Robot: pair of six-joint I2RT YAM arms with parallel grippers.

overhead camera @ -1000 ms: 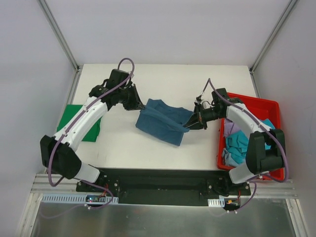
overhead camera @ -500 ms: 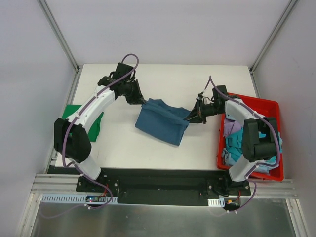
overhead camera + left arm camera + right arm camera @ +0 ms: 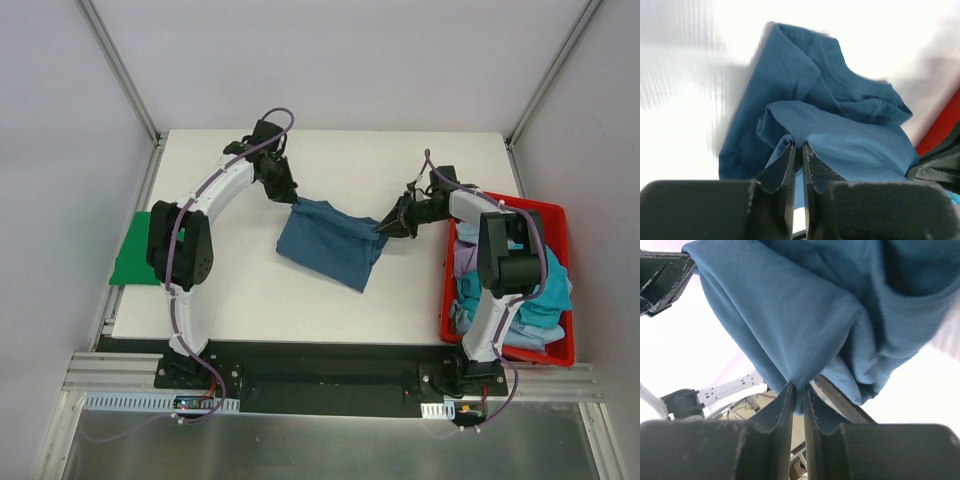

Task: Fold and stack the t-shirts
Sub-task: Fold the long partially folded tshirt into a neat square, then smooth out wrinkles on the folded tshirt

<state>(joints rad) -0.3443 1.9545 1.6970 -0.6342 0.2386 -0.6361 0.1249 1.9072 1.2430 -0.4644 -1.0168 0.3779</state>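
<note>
A dark teal-blue t-shirt (image 3: 332,245) lies partly folded mid-table. My left gripper (image 3: 293,203) is shut on its far left corner, and cloth bunches between the tips (image 3: 799,146). My right gripper (image 3: 384,228) is shut on the far right corner, with fabric (image 3: 790,315) pinched in a narrow gap (image 3: 799,387). The held edge is lifted slightly while the rest of the shirt (image 3: 790,80) rests on the table. A bright green t-shirt (image 3: 135,250) lies folded at the table's left edge.
A red plastic bin (image 3: 520,205) stands at the right edge, holding several crumpled tees, teal (image 3: 545,290) and lavender (image 3: 466,262) among them. The right arm reaches over the bin's near-left side. White walls and frame posts ring the table.
Both grippers have carried the shirt's held edge a little toward the back of the table. Both arms are still bent, and their elbows have moved inward. The shirt now lies flatter.
</note>
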